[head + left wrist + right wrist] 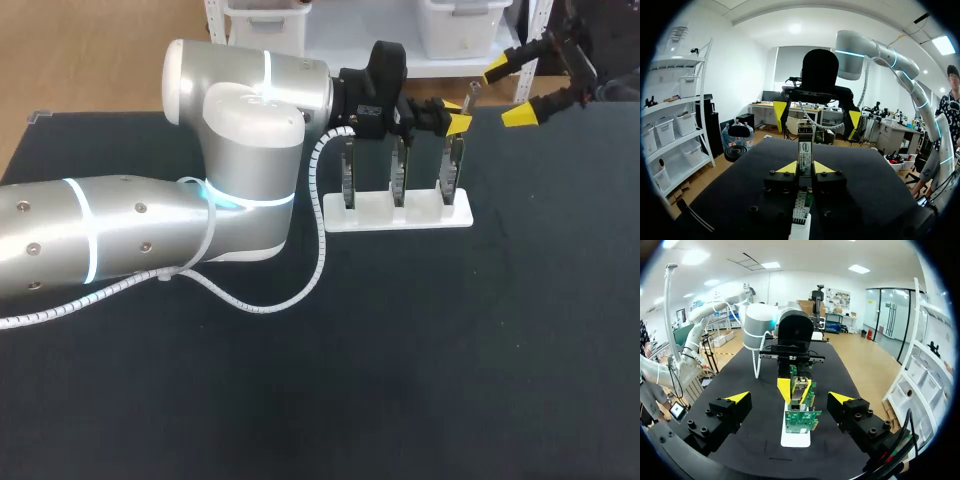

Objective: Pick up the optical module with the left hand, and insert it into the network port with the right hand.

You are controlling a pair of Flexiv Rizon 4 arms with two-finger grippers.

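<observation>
counter (400, 380): dark and matte, carries the stand.
stand (400, 215): white, three green boards (398, 175) upright in it, side by side.
left hand (805, 167): over the board at the stand's right end, yellow tips pinching the optical module from both sides.
optical module (804, 145): upright between those tips, just above that board's edge. Can't tell if it's seated there or clear.
right hand (508, 93): beyond the stand near the far edge, fingers spread wide, empty, facing the module.
handling: likely light, with a rigid, smooth metal shell that could twist in the grip. Connector end is fragile. Grip the flat sides mid-body, leave the insertion end free and keep it square to the board.
</observation>
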